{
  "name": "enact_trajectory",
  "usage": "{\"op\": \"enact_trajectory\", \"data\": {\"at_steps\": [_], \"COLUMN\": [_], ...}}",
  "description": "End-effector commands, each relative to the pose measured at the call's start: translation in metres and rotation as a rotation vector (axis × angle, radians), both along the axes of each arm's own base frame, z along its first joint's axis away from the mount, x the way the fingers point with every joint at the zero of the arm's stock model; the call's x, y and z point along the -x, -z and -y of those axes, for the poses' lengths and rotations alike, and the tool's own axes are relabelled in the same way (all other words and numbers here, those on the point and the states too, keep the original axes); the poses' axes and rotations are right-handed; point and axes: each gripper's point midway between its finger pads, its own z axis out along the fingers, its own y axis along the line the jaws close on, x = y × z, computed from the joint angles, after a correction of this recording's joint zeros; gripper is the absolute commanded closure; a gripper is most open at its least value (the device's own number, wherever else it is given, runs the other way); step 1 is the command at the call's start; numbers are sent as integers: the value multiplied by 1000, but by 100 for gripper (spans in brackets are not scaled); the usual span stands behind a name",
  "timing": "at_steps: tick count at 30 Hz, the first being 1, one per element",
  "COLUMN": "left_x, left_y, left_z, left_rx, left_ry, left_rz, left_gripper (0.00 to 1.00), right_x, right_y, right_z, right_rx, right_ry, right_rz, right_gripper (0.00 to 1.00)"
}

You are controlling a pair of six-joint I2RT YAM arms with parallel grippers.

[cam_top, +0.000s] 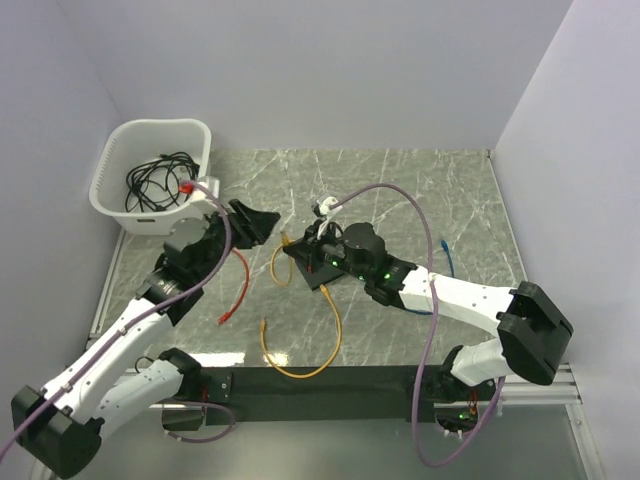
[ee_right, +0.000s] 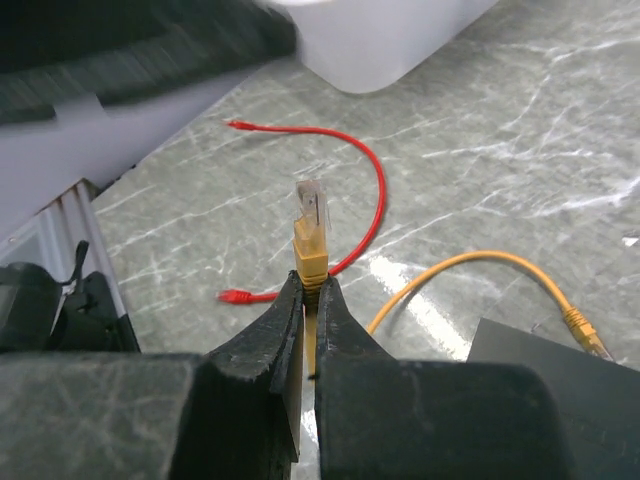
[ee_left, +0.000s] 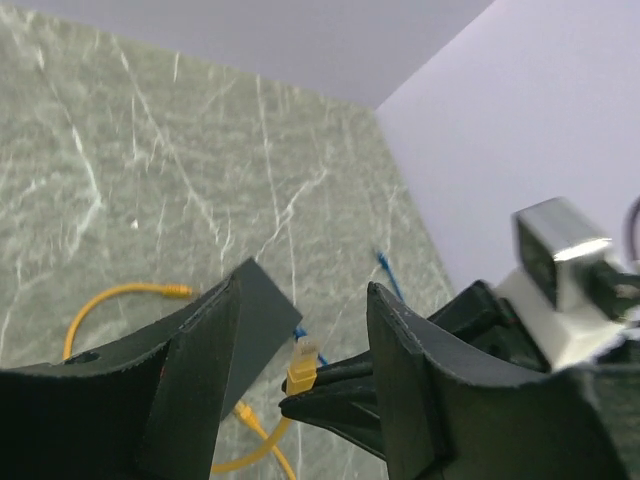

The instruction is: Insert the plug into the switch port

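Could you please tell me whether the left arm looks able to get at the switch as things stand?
Probably yes: the left tool is open, and the switch lies just ahead of it. The right tool, shut on the yellow plug, crowds that side, though.

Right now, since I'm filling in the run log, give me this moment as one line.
right jaws: shut on yellow plug | left jaws: open, empty | switch: held plug apart from it, not inserted

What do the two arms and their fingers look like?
The left arm and the right arm have white links and black joints. A lilac cable runs along each. Small green lights glow on the right one. The fingers are matte black wedges.
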Motion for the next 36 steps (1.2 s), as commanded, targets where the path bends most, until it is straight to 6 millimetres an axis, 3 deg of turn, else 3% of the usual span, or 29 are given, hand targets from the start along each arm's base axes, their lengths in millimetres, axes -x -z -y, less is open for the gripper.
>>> {"op": "enact_trajectory", "data": {"at_steps": [1, 8, 20, 28, 33, 36], "left_x": [-2, -6, -8, -10, -9, -9], "left_y": [2, 21, 20, 23, 28, 28], "left_z": [8, 36, 32, 33, 31, 31], "left_rx": [-54, -104, -119, -131, -154, -155], "left_ry": [-48, -29, -88, -98, -105, -98], "left_rz": [-29, -71, -68, -71, -84, -75], "left_gripper": [42, 48, 62, 78, 96, 99], "right_x": [-12, -11, -9, -10, -10, -6], "right_y": [-31, -32, -30, -28, -28, -31], "right_z": [-2, -6, -6, -5, -6, -8], "right_rx": [22, 66, 71, 80, 78, 63], "right_ry": [81, 104, 102, 110, 107, 84], "right_rz": [91, 121, 120, 121, 119, 124], "right_gripper": [100, 100, 100, 100, 100, 100]}}
